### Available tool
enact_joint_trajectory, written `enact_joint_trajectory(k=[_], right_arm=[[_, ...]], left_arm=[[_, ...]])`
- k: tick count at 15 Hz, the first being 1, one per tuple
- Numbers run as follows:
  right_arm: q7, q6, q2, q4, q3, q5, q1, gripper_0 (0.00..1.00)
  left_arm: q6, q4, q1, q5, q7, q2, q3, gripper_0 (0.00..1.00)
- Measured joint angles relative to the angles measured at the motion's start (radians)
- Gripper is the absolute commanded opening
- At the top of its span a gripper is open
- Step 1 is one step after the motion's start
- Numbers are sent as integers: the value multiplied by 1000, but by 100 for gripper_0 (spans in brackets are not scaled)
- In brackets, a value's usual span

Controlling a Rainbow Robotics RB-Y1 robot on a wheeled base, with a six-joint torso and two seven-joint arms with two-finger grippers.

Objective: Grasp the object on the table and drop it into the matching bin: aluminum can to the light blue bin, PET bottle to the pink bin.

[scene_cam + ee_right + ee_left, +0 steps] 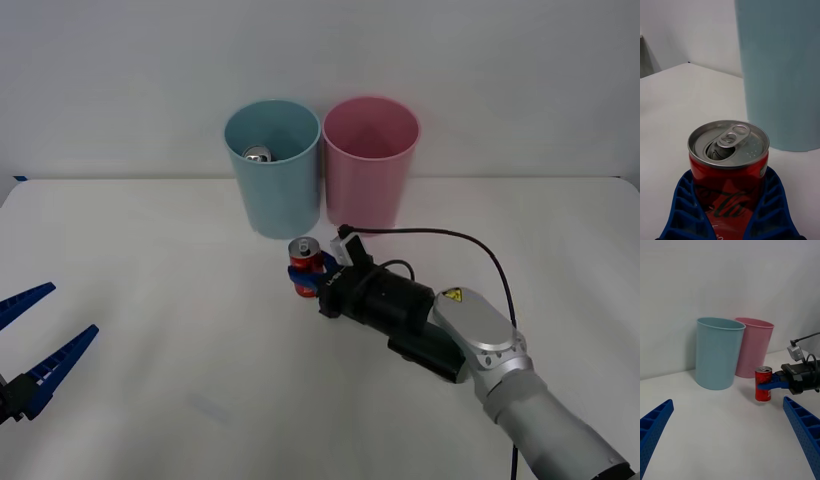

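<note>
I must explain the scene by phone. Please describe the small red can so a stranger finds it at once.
On the white table, find two tall bins at the back, light blue and pink. Just in front of the blue one stands the red can, upright between the right pincer's blue fingers. Unlike the silver can inside the blue bin, it is red with dark lettering.
</note>
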Motion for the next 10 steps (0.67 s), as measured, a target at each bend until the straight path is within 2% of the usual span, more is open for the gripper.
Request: enact_joint_trajectory(k=[5, 10], right_arm=[[-52, 6, -84, -168, 14, -36, 91, 0], [-234, 21, -219, -424, 37, -41, 197, 0]], left_arm=[[0, 0, 0, 0, 0, 0, 0, 100], [0, 0, 0, 0, 0, 0, 0, 100]])
